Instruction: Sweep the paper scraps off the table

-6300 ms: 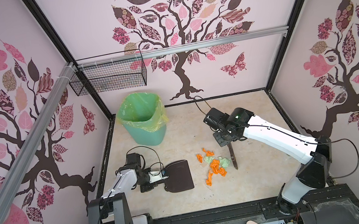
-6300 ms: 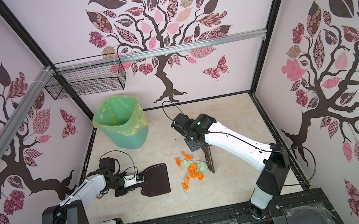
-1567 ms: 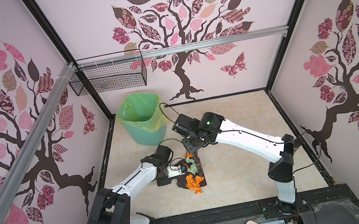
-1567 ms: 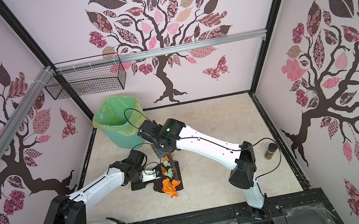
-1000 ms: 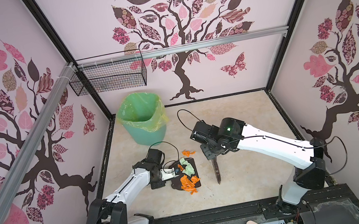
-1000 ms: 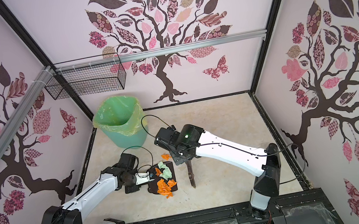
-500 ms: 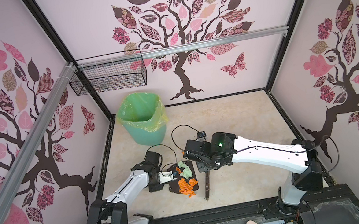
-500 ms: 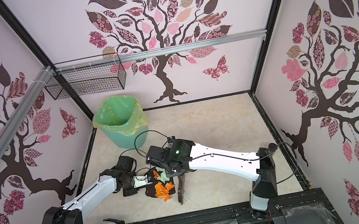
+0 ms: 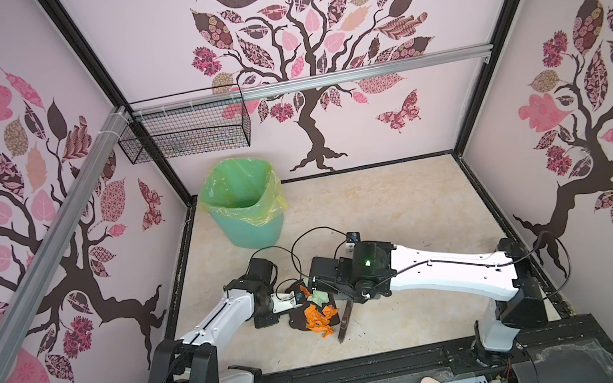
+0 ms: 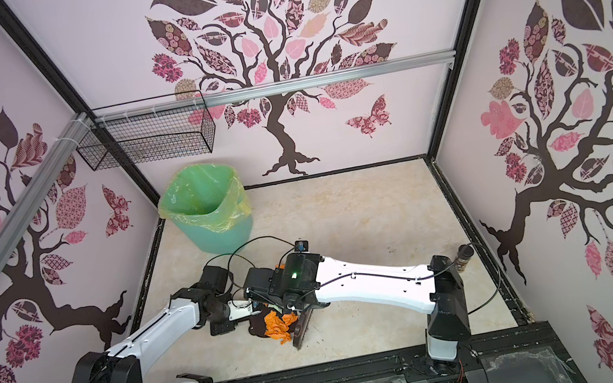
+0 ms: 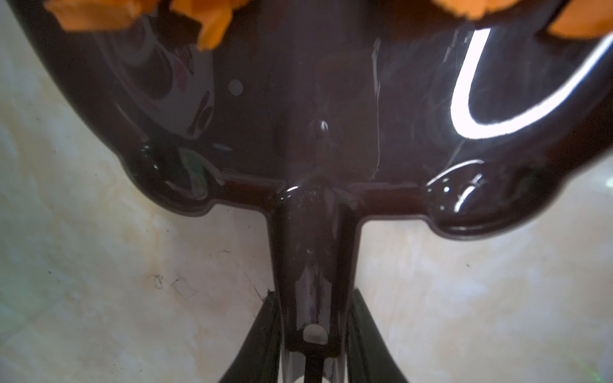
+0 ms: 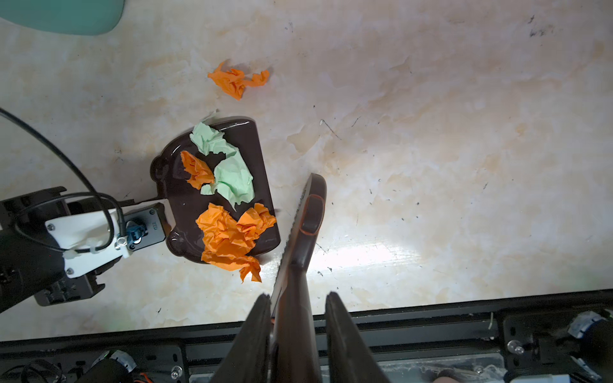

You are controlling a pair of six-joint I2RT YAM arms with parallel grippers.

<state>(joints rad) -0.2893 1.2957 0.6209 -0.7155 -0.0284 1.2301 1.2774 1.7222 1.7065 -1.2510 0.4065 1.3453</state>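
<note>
My right pincer (image 12: 297, 300) is clenched on the brush (image 12: 308, 215), bristles just beside the dustpan (image 12: 257, 146). My left pincer (image 11: 311, 308) grips the dustpan's handle. Most paper scraps (image 12: 232, 232) sit on the dustpan, between my pincers; one orange scrap (image 12: 237, 81) lies on the table (image 12: 431, 132) near the dustpan.

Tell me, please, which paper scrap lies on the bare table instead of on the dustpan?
The lone orange scrap, lying on the table apart from the dustpan; the other orange and pale green wads all rest on the pan.
</note>
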